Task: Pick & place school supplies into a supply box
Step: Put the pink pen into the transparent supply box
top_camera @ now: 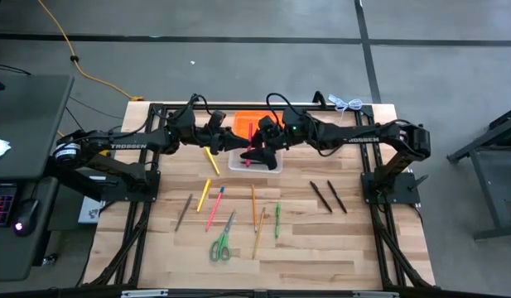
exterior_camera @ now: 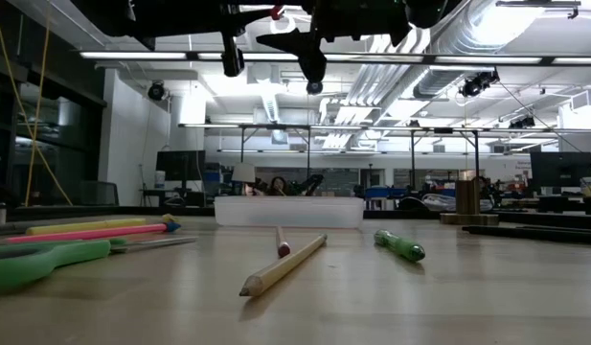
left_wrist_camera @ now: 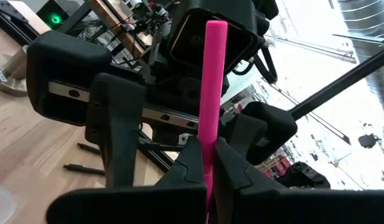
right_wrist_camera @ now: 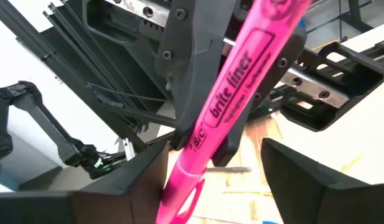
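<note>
You're mid-handover above the supply box [top_camera: 257, 159], which sits at the far middle of the table [top_camera: 354, 257] with its orange lid [top_camera: 248, 121] open behind it. The left gripper [left_wrist_camera: 204, 163] is clamped on a pink highlighter [left_wrist_camera: 211, 93], holding it roughly level over the box. The right gripper [right_wrist_camera: 213, 171] faces it with fingers spread wide on either side of the marker's barrel, not yet gripping.

From overhead the arms cover the box, so you can't tell whether anything already lies inside.

Most of the work looks left to do. Still on the table are two yellow pencils [top_camera: 204, 194], a pink pen [top_camera: 214, 209], a grey pencil [top_camera: 183, 212], the green-handled scissors [top_camera: 221, 242], two orange pencils [top_camera: 256, 217], a green marker [top_camera: 277, 219] and two dark pens [top_camera: 328, 197].
</note>
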You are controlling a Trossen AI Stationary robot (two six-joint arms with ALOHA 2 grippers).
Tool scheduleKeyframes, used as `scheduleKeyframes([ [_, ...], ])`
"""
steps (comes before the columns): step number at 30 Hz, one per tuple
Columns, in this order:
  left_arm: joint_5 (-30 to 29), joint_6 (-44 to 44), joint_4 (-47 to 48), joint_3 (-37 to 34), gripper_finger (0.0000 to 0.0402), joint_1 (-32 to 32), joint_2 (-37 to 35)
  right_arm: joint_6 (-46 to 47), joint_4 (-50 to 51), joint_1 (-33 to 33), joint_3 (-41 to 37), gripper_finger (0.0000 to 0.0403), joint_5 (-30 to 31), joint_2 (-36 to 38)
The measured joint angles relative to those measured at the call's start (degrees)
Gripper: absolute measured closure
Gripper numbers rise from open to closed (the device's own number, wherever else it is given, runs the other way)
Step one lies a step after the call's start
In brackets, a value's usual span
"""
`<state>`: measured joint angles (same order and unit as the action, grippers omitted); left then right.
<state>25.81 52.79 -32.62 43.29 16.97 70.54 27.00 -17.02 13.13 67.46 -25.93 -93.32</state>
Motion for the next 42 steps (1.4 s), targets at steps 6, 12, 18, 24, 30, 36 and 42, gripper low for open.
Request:
scheduleKeyframes([
  [6,0.30,0.02,0.26,0.00,0.0369,0.00,0.00,-0.05,0.02,0.00,0.00,0.0231,-0.98,0.00],
  [12,0.21,0.07,0.26,0.00,0.0369,0.00,0.00,-0.46,0.02,0.00,0.00,0.0298,-1.67,0.00],
  [18,0.15,-0.04,0.16,0.00,0.0369,-0.04,0.00,-0.96,0.04,0.06,0.00,0.0368,-2.43,0.02],
  [24,1.00,0.59,-0.64,0.10,0.0371,-0.22,-0.25,-1.77,0.14,0.21,-0.10,0.0389,-2.35,-0.10],
  [30,0.61,0.40,-0.64,0.11,0.0370,-0.11,-0.20,-0.59,-0.28,0.63,-0.13,0.0383,-2.62,-0.09],
  [36,0.50,-0.51,-0.37,0.11,0.0369,-0.09,-0.17,-0.90,-0.33,0.82,-0.13,0.0389,-2.92,-0.09],
  [42,5.93,-1.39,3.32,0.09,0.0369,4.17,-2.15,-2.20,3.26,0.82,-0.13,0.0389,-2.71,0.83],
])
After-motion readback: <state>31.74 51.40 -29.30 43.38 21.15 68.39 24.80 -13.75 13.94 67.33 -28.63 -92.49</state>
